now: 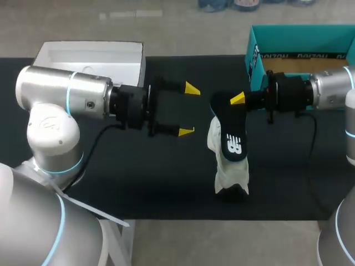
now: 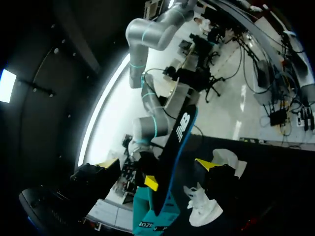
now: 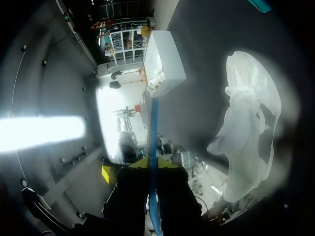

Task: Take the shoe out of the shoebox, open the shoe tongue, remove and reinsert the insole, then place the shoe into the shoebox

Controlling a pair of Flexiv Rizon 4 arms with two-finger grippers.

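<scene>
The black table surface [image 1: 138, 183] carries a white fabric shoe [image 1: 232, 176], which rests near the front edge, a little right of the middle. A teal cardboard shoebox [image 1: 260, 44] stands open at the back right corner. A white cardboard box [image 1: 89, 58], also open on top, stands at the back left corner.

My right arm comes in from the right edge. The right gripper [image 1: 236, 101] is above the middle of the surface, just in front of the shoebox's near corner. Its jaws are clamped narrowly on one end of a dark, flat insole with a white logo [image 1: 232, 136]. In the right wrist view the insole shows as a thin blue edge running straight out between the fingers, with the shoe off to one side of it on the surface. From the gripper the insole sticks out about level toward the front edge. Its free end overlaps the shoe in the head view, and I cannot tell whether the two touch.

My left arm reaches in from the left edge. The left gripper [image 1: 188, 110] is above the surface, left of the insole and level with its held end. Its jaws stand wide, one yellow tip toward the back edge and the other toward the front, with nothing between them. In the left wrist view the insole shows its flat face just ahead of the parted fingers, apart from both, with the shoe beyond it and lower.
</scene>
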